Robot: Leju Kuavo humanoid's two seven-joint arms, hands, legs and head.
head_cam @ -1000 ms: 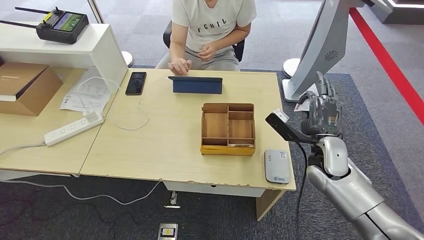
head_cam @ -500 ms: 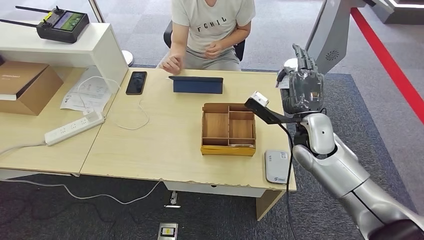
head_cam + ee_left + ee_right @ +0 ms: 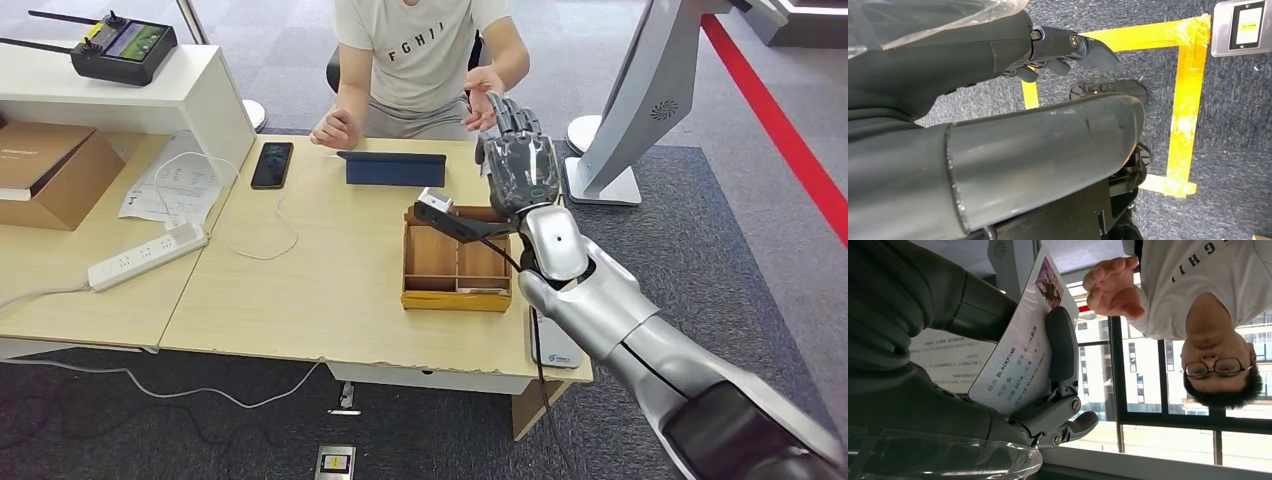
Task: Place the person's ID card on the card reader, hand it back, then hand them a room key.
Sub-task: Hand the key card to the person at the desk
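One printed white ID card (image 3: 1018, 347) sits pinched in our right hand (image 3: 520, 165), fingers (image 3: 1060, 347) clamping it, just short of the person's open palm (image 3: 1110, 285).

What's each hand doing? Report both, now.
Left hand: hangs over the floor, fingers curled, nothing in it.
Right hand: holds the ID card, raised toward the person's hand.

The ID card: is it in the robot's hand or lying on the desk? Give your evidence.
In the hand. The right hand pinches the ID card under its thumb, raised toward the person's open hand.
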